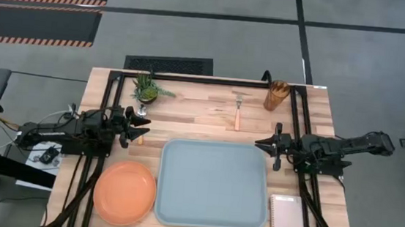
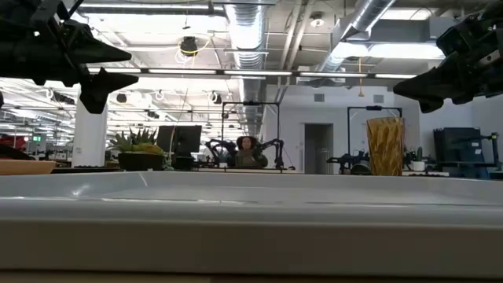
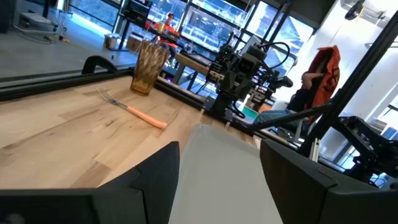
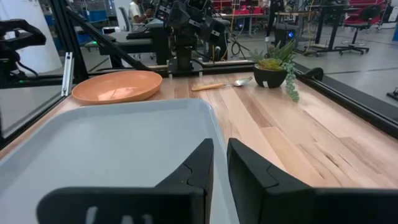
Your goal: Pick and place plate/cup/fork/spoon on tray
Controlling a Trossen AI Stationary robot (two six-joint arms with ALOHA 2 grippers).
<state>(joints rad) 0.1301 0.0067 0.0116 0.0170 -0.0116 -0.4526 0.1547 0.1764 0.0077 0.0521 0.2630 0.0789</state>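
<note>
The light blue-grey tray lies flat at the table's near middle. Left of it the orange plate rests flat on the wood. The fork lies at the far middle, tines toward the far edge. The amber cup stands upright to the fork's right. The spoon lies beside the plant, partly under my left gripper in the high view. My left gripper hovers open above the table's left side, pointing right. My right gripper hovers at the right, pointing left, with a narrow gap between its fingers and nothing in it.
A small potted green plant stands at the far left, close to the spoon. A white spiral notepad lies right of the tray at the near edge. Black frame rails run along the table's left and right sides. A person sits in the room beyond.
</note>
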